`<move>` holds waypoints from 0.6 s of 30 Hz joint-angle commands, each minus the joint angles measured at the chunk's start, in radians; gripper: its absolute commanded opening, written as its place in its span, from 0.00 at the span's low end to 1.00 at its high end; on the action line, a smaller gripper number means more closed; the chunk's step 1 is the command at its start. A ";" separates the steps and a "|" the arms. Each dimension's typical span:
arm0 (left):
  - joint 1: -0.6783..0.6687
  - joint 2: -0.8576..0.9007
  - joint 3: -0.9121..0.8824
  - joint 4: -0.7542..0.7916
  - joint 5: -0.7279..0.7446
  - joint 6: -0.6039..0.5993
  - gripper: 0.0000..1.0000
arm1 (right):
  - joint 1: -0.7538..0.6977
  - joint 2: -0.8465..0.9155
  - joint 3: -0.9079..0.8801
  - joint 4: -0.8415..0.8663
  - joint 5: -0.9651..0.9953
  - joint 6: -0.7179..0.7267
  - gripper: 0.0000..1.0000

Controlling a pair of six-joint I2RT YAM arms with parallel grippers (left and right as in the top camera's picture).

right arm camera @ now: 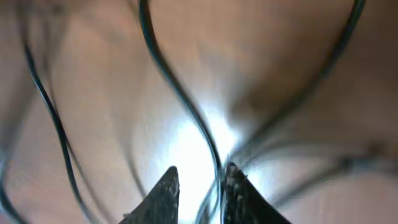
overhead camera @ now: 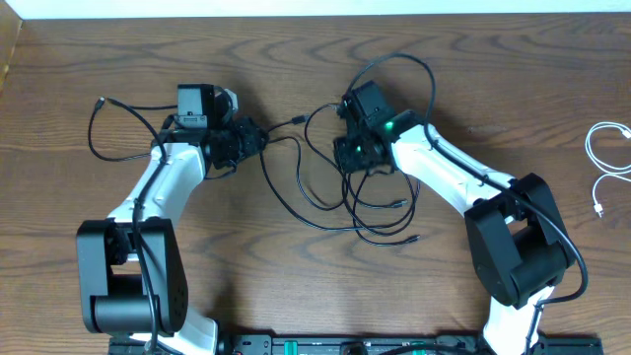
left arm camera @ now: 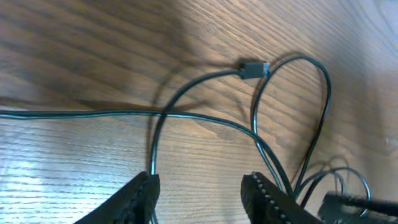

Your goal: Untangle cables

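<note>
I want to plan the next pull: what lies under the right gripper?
Several black cables loop over the wooden table; one strand runs between the right gripper's fingers. From overhead, the gripper hides how they cross.

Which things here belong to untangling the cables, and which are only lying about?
Job: tangled black cables, with plug; white cable, already apart at far right.
Not the job: right arm's own thick wire; wooden table.

Brown wood-grain bench [overhead camera: 296,286]. Lying across its middle, black cables [overhead camera: 357,212] in overlapping loose loops. Far left, one more black cable [overhead camera: 93,133], curled. Near the right edge, a white cable [overhead camera: 592,148], well apart.
</note>
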 commanded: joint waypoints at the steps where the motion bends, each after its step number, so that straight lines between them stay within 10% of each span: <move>1: 0.000 0.006 0.020 0.003 0.009 0.008 0.52 | 0.035 -0.003 0.008 -0.109 -0.044 0.006 0.24; 18: 0.000 0.006 0.020 0.002 0.006 0.009 0.54 | 0.153 0.049 0.005 -0.196 0.208 0.220 0.35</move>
